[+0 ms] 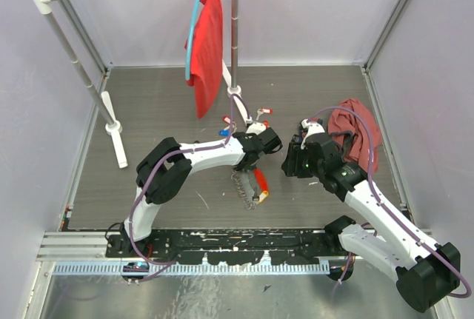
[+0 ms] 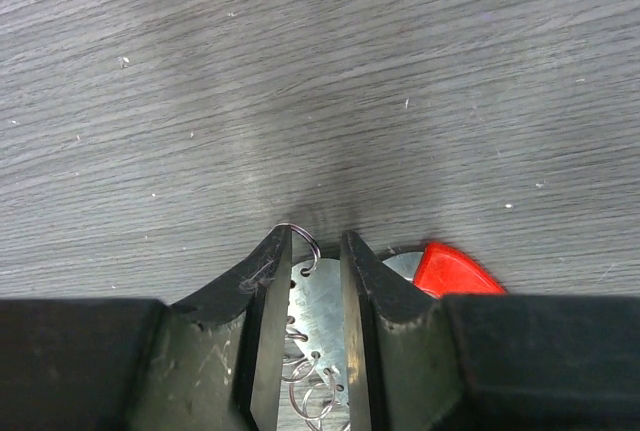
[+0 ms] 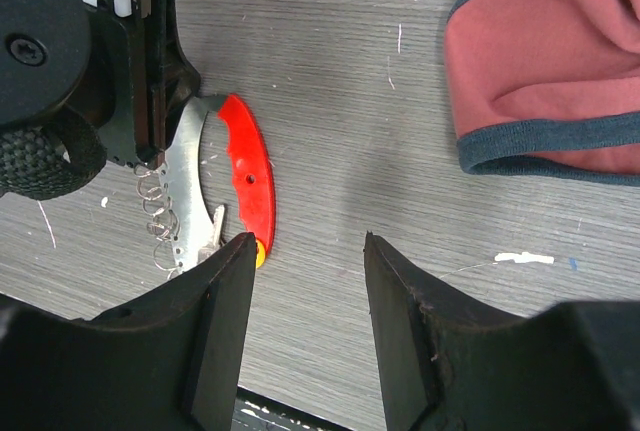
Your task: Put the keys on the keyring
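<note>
**A:** Where's the keyring?

**B:** The keyring (image 1: pixel 254 184) lies near the middle of the grey wood-grain table (image 1: pixel 148 112). It's a curved silvery plate with a row of small wire rings along one edge, joined to a long red plastic piece.

**A:** Is anything holding it?

**B:** Not yet, but the left gripper (image 2: pixel 315 251) is around it. In its wrist view the two fingers stand either side of the plate's upper end but are not yet closed on it. The red piece shows just to the right of them.

**A:** And the right gripper?

**B:** The right gripper (image 3: pixel 305 251) has its fingers well apart, with only bare table between them. It hovers to the right of the keyring's upper end, and one finger overlaps the tip of the red piece in its own view.

**A:** Any key on the ring?

**B:** A small silvery key (image 3: pixel 213 229) with a yellow bit beside it lies against the plate's lower end. I cannot tell whether it is threaded on.

**A:** The other keys?

**B:** The loose keys (image 1: pixel 224 120), tagged red and blue, lie beyond the left gripper near the clothes rack (image 1: pixel 235 38), apart from the keyring. A maroon cloth (image 3: pixel 540 61) sits to the right.
</note>
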`<state>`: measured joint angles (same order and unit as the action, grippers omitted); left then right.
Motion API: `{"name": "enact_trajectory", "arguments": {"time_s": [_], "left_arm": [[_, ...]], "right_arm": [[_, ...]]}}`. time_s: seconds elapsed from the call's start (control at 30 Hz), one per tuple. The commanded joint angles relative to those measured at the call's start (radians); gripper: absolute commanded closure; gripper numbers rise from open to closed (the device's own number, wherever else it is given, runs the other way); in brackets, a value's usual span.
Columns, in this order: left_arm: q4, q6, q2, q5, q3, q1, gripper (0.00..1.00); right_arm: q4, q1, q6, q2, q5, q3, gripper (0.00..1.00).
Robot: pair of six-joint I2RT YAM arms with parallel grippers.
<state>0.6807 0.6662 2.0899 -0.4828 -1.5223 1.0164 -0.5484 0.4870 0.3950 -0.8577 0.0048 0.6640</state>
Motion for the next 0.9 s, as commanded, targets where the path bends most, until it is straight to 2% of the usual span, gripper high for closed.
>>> {"name": "enact_trajectory", "arguments": {"time_s": [0.0, 0.47, 0.73, 0.87], "left_arm": [[0.011, 0.012, 0.019, -0.032, -0.016, 0.002, 0.69], [0.006, 0.004, -0.001, -0.037, 0.008, 0.001, 1.0], [-0.008, -0.036, -0.102, -0.053, 0.023, 0.001, 1.0], [-0.094, -0.062, -0.201, -0.015, 0.084, 0.002, 1.0]], "right_arm": [[0.026, -0.004, -0.01, -0.001, -0.009, 0.014, 0.47], [0.025, -0.004, -0.012, 0.003, -0.008, 0.019, 0.47], [0.025, -0.003, -0.01, 0.022, -0.005, 0.026, 0.46], [0.022, -0.004, -0.011, 0.037, -0.002, 0.031, 0.46]]}}
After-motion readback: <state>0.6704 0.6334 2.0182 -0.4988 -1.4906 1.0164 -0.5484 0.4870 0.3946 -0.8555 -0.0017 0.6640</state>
